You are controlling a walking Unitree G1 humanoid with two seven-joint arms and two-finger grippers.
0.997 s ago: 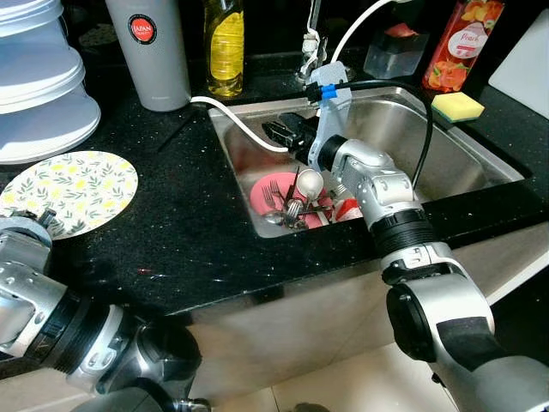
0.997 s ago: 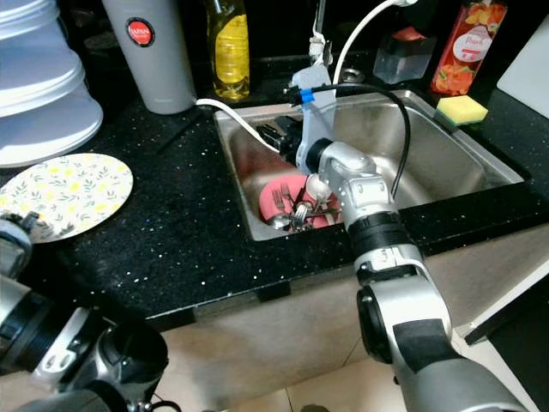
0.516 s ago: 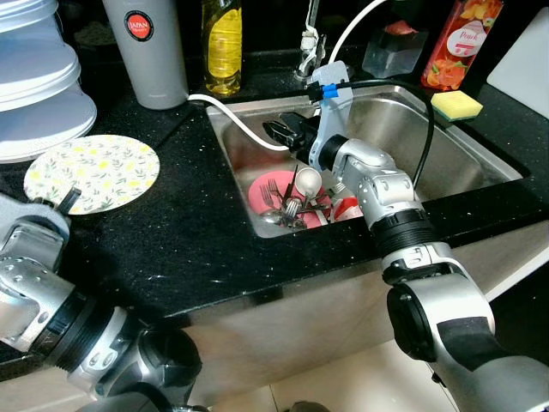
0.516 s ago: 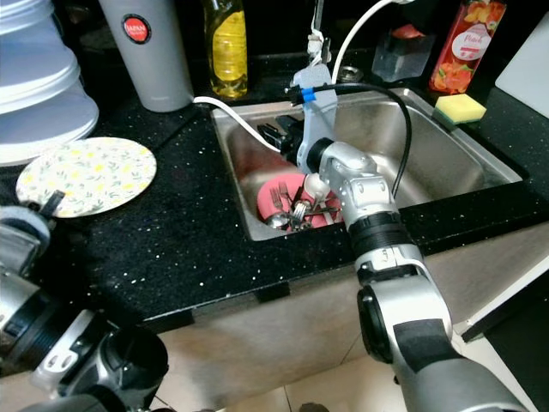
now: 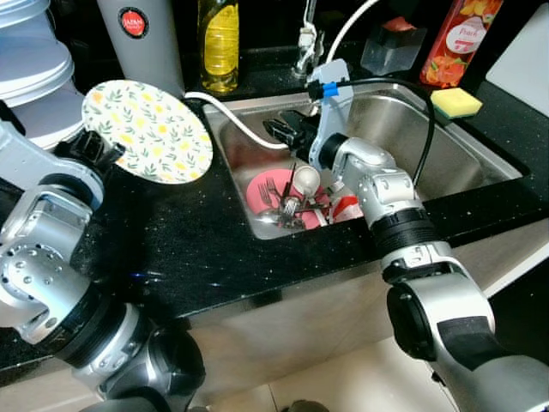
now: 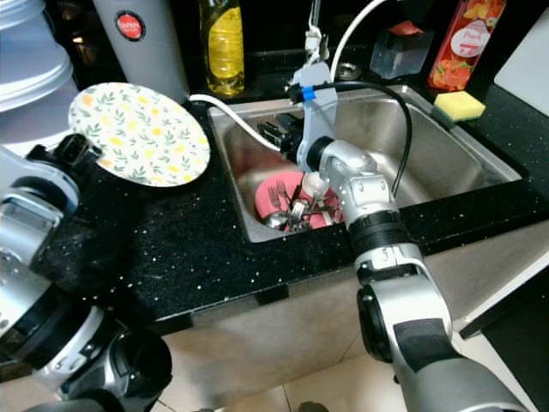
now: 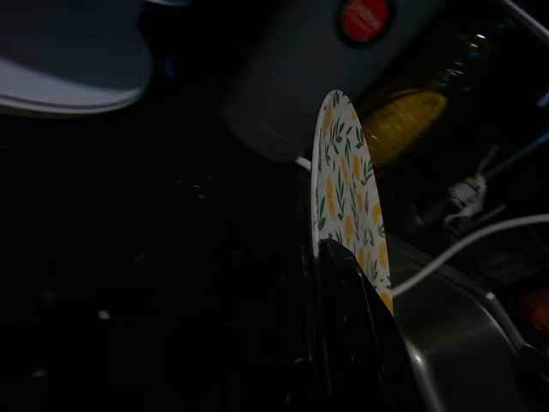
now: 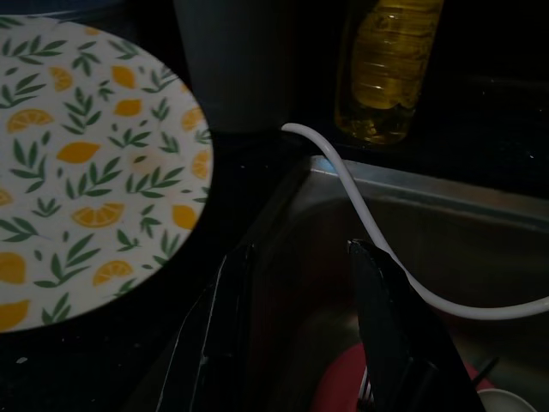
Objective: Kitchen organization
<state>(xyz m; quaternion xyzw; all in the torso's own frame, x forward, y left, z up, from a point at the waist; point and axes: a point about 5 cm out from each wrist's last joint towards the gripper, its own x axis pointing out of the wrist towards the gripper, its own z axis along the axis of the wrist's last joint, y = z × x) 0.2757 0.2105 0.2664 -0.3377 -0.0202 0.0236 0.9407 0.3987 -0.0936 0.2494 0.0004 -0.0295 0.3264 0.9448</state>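
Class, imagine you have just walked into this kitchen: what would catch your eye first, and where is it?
First, the lemon-patterned plate, gripped by its edge in the left gripper and held tilted above the black counter, beside the sink. Next, the right gripper, fingers open, held level above the sink over a pink plate piled with cutlery. A yellow sponge sits on the far corner of the sink.

Brushed steel sink (image 5: pixel 480 154), speckled glossy counter (image 5: pixel 197 249)
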